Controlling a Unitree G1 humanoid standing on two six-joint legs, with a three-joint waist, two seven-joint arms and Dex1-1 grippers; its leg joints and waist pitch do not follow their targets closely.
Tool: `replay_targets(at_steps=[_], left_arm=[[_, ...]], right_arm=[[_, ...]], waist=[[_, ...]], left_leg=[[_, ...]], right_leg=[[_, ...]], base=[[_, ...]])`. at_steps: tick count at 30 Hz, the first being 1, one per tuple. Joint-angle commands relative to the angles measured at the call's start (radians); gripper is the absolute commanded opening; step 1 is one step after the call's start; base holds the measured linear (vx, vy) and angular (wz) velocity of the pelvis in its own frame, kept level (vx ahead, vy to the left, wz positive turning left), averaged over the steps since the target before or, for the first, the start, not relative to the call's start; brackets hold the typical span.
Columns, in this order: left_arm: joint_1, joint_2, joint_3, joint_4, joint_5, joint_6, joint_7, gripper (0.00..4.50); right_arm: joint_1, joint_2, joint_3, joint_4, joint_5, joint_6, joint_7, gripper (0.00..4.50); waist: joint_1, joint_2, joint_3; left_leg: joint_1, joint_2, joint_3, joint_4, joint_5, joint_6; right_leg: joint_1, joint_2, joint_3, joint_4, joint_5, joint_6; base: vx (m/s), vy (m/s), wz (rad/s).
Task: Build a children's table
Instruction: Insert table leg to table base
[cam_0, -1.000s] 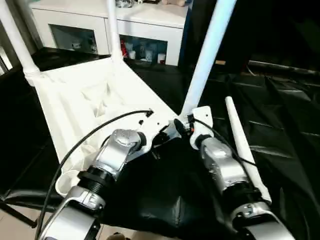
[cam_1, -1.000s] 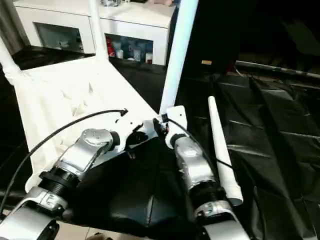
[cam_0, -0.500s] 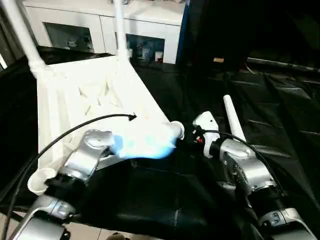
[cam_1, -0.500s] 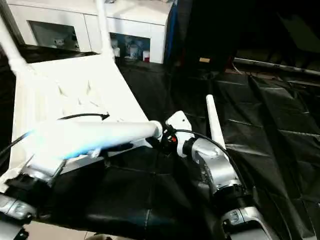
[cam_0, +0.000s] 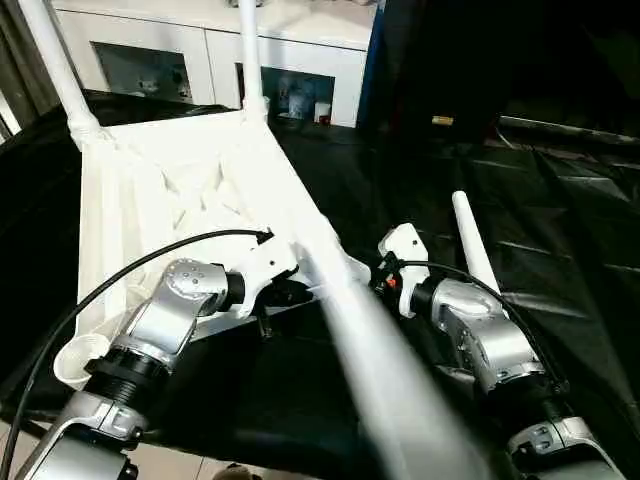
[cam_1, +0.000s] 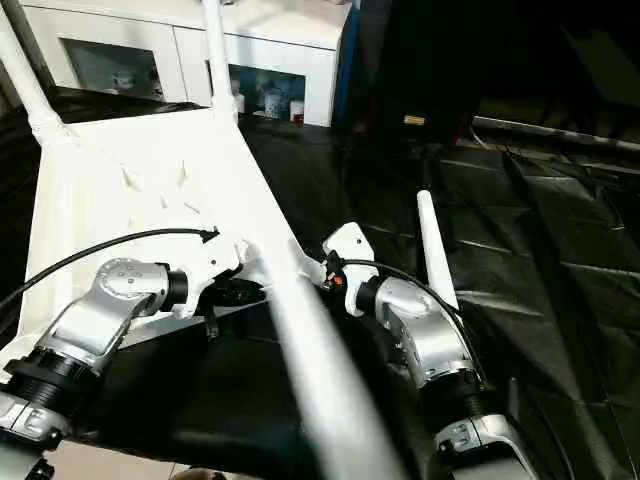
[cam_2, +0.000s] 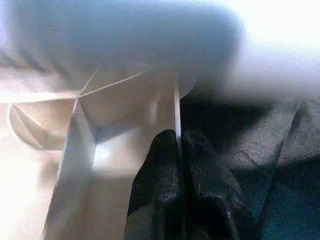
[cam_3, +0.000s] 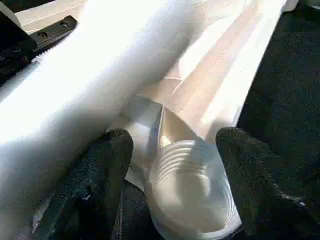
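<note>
The white table top (cam_0: 180, 190) lies underside up on the black cloth. Two legs (cam_0: 55, 60) (cam_0: 248, 50) stand in its far corner sockets. A third leg (cam_0: 370, 350), blurred, slants from the near right corner toward the camera, and it crosses the right wrist view (cam_3: 100, 65) beside the threaded corner socket (cam_3: 192, 170). My right gripper (cam_3: 175, 140) is open, one finger on each side of that socket. My left gripper (cam_2: 179, 145) is shut on the thin edge rib of the table top, near that same corner. A fourth leg (cam_0: 478, 255) lies loose on the cloth to the right.
A white cabinet with glass doors (cam_0: 200, 60) stands behind the black-draped table (cam_0: 560, 230). The empty near left socket (cam_0: 78, 358) hangs close to the draped table's front edge. A black cable (cam_0: 130, 290) loops over my left forearm.
The leg that stood upright in the near right socket has tipped out, swung across my left arm, and now points toward the camera. My right gripper has let it go.
</note>
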Motion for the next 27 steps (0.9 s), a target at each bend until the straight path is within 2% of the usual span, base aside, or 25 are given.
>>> replay_targets(at_steps=[1, 2, 4, 7, 9, 10, 11, 14, 15, 17, 18, 19, 20, 21, 22, 23, 25, 27], left_arm=[[0.005, -0.009, -0.013, -0.035, -0.03, -0.024, -0.023, 0.0], [0.006, -0.008, -0.013, -0.036, -0.029, -0.022, -0.024, 0.0], [0.009, -0.009, -0.013, -0.037, -0.026, -0.02, -0.019, 0.0], [-0.008, -0.016, -0.011, -0.016, -0.002, 0.005, 0.024, 0.0], [-0.021, -0.016, -0.009, 0.002, 0.012, 0.008, 0.041, 0.0], [-0.026, -0.016, -0.008, 0.009, 0.016, 0.009, 0.046, 0.0], [-0.03, -0.015, -0.005, 0.016, 0.017, 0.006, 0.049, 0.0], [-0.029, -0.013, -0.006, 0.016, 0.018, 0.003, 0.044, 0.0], [-0.029, -0.012, -0.006, 0.018, 0.019, 0.002, 0.045, 0.0], [-0.028, -0.011, -0.006, 0.02, 0.019, 0.002, 0.045, 0.0], [-0.027, -0.011, -0.006, 0.02, 0.019, 0.002, 0.045, 0.0], [-0.025, -0.01, -0.006, 0.019, 0.018, 0.002, 0.046, 0.0], [-0.025, -0.01, -0.006, 0.019, 0.018, 0.002, 0.046, 0.0], [-0.024, -0.009, -0.007, 0.02, 0.018, 0.001, 0.046, 0.0], [-0.022, -0.007, -0.008, 0.02, 0.019, -0.001, 0.047, 0.0], [-0.022, -0.007, -0.008, 0.02, 0.019, -0.001, 0.047, 0.0], [-0.018, -0.005, -0.009, 0.021, 0.019, -0.005, 0.047, 0.0], [-0.017, -0.003, -0.01, 0.02, 0.019, -0.007, 0.045, 0.0]], right_arm=[[0.017, -0.01, -0.01, -0.023, 0.001, 0.004, 0.002, 2.59], [0.02, -0.011, -0.009, -0.025, 0.0, 0.007, 0.002, 2.35], [0.027, -0.016, -0.004, -0.026, -0.011, 0.007, -0.008, 2.27], [0.014, -0.012, -0.013, -0.006, -0.038, 0.015, -0.074, 2.02], [-0.006, -0.004, -0.032, 0.02, -0.054, 0.016, -0.14, 2.02], [-0.015, 0.0, -0.04, 0.03, -0.058, 0.017, -0.165, 2.02], [-0.026, 0.008, -0.06, 0.029, -0.047, 0.032, -0.191, 2.02], [-0.031, 0.015, -0.084, 0.0, -0.013, 0.075, -0.191, 2.27], [-0.035, 0.012, -0.094, -0.031, 0.006, 0.119, -0.184, 2.27], [-0.044, 0.003, -0.113, -0.089, 0.033, 0.207, -0.183, 2.52], [-0.048, -0.003, -0.119, -0.117, 0.049, 0.252, -0.176, 2.6], [-0.059, -0.018, -0.133, -0.183, 0.09, 0.361, -0.164, 2.67], [-0.059, -0.018, -0.133, -0.183, 0.09, 0.361, -0.164, 2.86], [-0.065, -0.029, -0.137, -0.218, 0.11, 0.423, -0.156, 2.86], [-0.061, -0.053, -0.121, -0.282, 0.14, 0.502, -0.126, 2.99], [-0.059, -0.058, -0.117, -0.298, 0.15, 0.522, -0.118, 2.99], [-0.041, -0.104, -0.081, -0.421, 0.218, 0.651, -0.059, 3.24], [-0.022, -0.142, -0.046, -0.509, 0.253, 0.725, -0.02, 3.32]], waist=[[-0.002, 0.005, -0.066], [-0.001, 0.006, -0.066], [-0.002, 0.002, -0.065], [-0.002, 0.003, -0.064], [-0.002, 0.009, -0.064], [-0.004, 0.008, -0.063], [-0.004, 0.013, -0.063], [-0.004, 0.008, -0.064], [-0.002, 0.013, -0.065], [-0.004, 0.007, -0.065], [-0.003, 0.009, -0.064], [-0.003, 0.01, -0.063], [-0.001, 0.01, -0.065], [-0.002, 0.005, -0.063], [0.0, 0.009, -0.063], [0.001, 0.008, -0.061], [0.003, 0.006, -0.063], [0.008, 0.005, -0.062]], left_leg=[[0.023, 0.032, -0.004, -0.077, -0.217, 0.003], [0.023, 0.033, -0.004, -0.077, -0.218, 0.002], [0.024, 0.033, -0.003, -0.078, -0.225, 0.001], [0.023, 0.032, -0.003, -0.079, -0.223, -0.004], [0.025, 0.032, -0.004, -0.08, -0.24, -0.013], [0.025, 0.03, -0.004, -0.082, -0.247, -0.022], [0.028, 0.03, -0.004, -0.081, -0.261, -0.031], [0.027, 0.031, -0.006, -0.082, -0.267, -0.029], [0.027, 0.032, -0.007, -0.082, -0.262, -0.028], [0.024, 0.031, -0.006, -0.081, -0.238, -0.02], [0.025, 0.03, -0.006, -0.082, -0.236, -0.018], [0.026, 0.03, -0.006, -0.082, -0.24, -0.017], [0.026, 0.032, -0.007, -0.082, -0.234, -0.017], [0.025, 0.032, -0.006, -0.083, -0.238, -0.019], [0.028, 0.03, -0.006, -0.083, -0.233, -0.019], [0.027, 0.033, -0.006, -0.083, -0.24, -0.022], [0.028, 0.032, -0.006, -0.083, -0.244, -0.026], [0.029, 0.033, -0.006, -0.083, -0.239, -0.022]], right_leg=[[0.04, -0.043, 0.032, -0.07, -0.116, -0.224], [0.04, -0.044, 0.032, -0.071, -0.118, -0.224], [0.039, -0.043, 0.032, -0.072, -0.127, -0.223], [0.039, -0.044, 0.032, -0.073, -0.136, -0.219], [0.037, -0.044, 0.033, -0.075, -0.157, -0.214], [0.036, -0.043, 0.033, -0.077, -0.18, -0.209], [0.034, -0.043, 0.034, -0.079, -0.197, -0.206], [0.037, -0.044, 0.034, -0.078, -0.189, -0.197], [0.037, -0.044, 0.034, -0.076, -0.176, -0.199], [0.039, -0.04, 0.032, -0.073, -0.131, -0.206], [0.04, -0.04, 0.032, -0.072, -0.13, -0.207], [0.041, -0.038, 0.033, -0.074, -0.135, -0.205], [0.042, -0.04, 0.033, -0.072, -0.129, -0.204], [0.04, -0.041, 0.033, -0.073, -0.141, -0.2], [0.042, -0.039, 0.033, -0.074, -0.148, -0.196], [0.039, -0.042, 0.034, -0.075, -0.157, -0.19], [0.039, -0.044, 0.034, -0.077, -0.175, -0.183], [0.042, -0.044, 0.035, -0.079, -0.176, -0.173]], base=[[0.0, 0.0, 0.0], [0.0, 0.0, 0.0], [0.0, 0.0, 0.0], [0.0, 0.0, 0.0], [0.0, 0.0, 0.0], [0.0, 0.0, 0.0], [0.0, 0.0, 0.0], [0.0, 0.0, 0.0], [0.0, 0.0, 0.0], [0.0, 0.0, 0.0], [0.0, 0.0, 0.0], [0.0, 0.0, 0.0], [0.0, 0.0, 0.0], [0.0, 0.0, 0.0], [0.0, 0.0, 0.0], [0.0, 0.0, 0.0], [0.0, 0.0, 0.0], [0.0, 0.0, 0.0]])
